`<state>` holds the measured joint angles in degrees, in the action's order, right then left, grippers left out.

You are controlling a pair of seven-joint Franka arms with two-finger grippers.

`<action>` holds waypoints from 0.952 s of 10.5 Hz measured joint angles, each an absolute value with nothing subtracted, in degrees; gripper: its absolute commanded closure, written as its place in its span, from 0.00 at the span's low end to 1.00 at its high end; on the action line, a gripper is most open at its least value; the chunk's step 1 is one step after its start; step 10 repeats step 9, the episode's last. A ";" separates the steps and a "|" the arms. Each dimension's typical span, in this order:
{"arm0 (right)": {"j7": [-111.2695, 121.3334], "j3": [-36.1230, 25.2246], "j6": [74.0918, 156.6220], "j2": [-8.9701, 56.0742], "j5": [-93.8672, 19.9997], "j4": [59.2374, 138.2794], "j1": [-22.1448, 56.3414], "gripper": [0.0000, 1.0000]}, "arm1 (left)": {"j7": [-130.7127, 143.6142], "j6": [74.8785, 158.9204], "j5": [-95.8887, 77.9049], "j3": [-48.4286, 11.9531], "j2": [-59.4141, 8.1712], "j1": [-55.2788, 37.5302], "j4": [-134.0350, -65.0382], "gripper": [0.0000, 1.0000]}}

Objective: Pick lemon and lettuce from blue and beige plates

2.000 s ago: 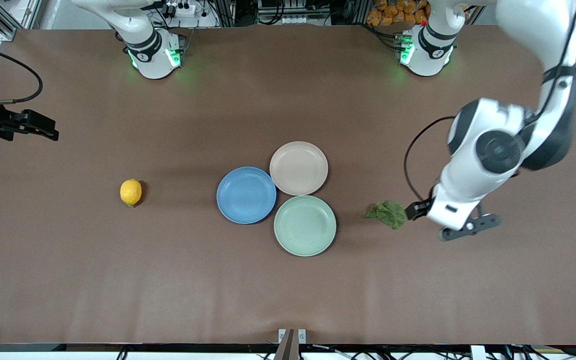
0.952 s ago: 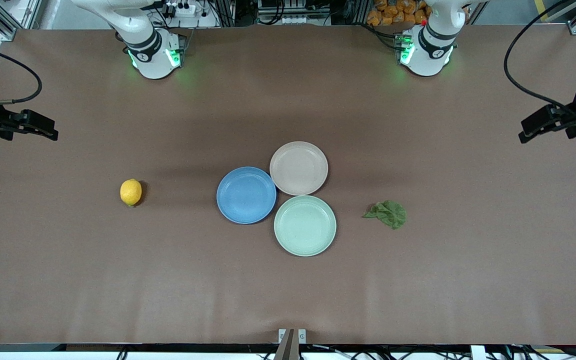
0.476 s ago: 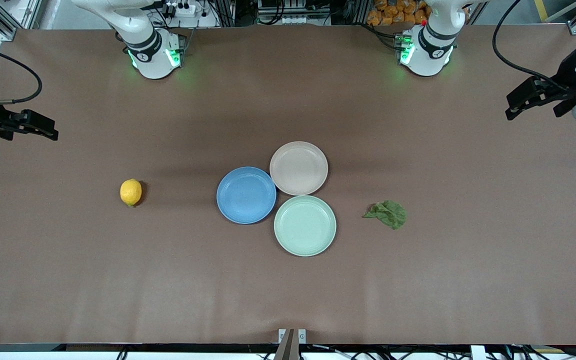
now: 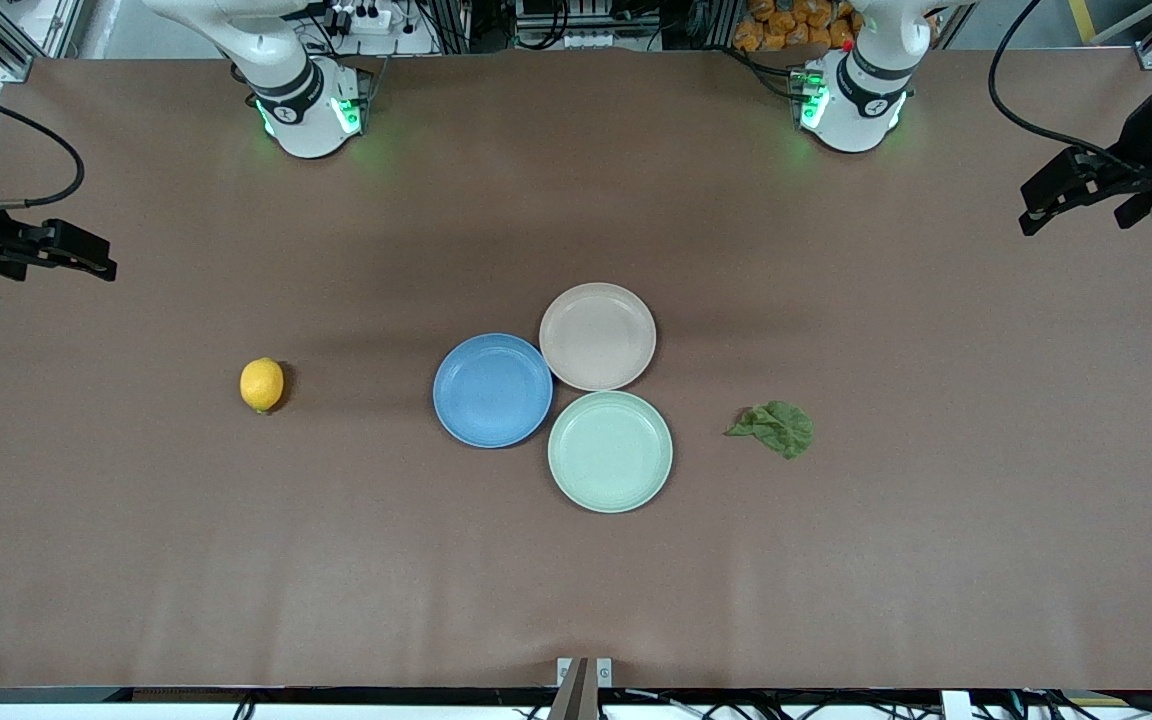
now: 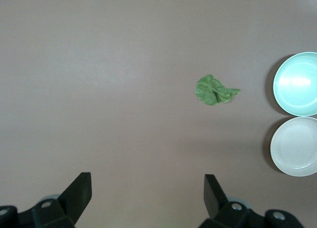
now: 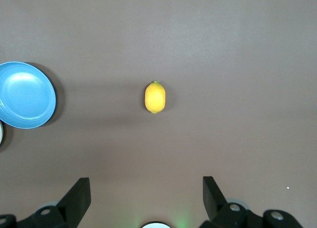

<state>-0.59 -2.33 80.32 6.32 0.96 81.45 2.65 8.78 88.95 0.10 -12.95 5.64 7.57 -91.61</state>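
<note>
- I see the lemon (image 4: 262, 385) lying on the bare brown table (image 4: 236, 560), toward the right arm's end and well apart from the blue plate (image 4: 493, 390).
- The lettuce leaf (image 4: 772, 428) lies crumpled on the table toward the left arm's end, near the green plate (image 4: 610, 451) but not touching it.
- I read the blue plate, the beige plate (image 4: 597, 336) and the green plate as clustered mid-table, rims touching or nearly so; the beige one is farthest from the front camera, the green one nearest. None holds anything.
- My right gripper (image 6: 146, 196) hangs high over the right arm's end of the table, fingers spread wide, holding nothing, with the lemon in its wrist view.
- My left gripper (image 5: 147, 193) hangs high over the left arm's end, fingers likewise spread and holding nothing, with the lettuce leaf in its wrist view.
</note>
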 measured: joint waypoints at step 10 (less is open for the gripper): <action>-0.59 -2.33 81.67 6.32 0.25 81.45 2.66 0.00 | 8.66 89.26 0.10 -11.05 5.35 5.59 -91.97 0.00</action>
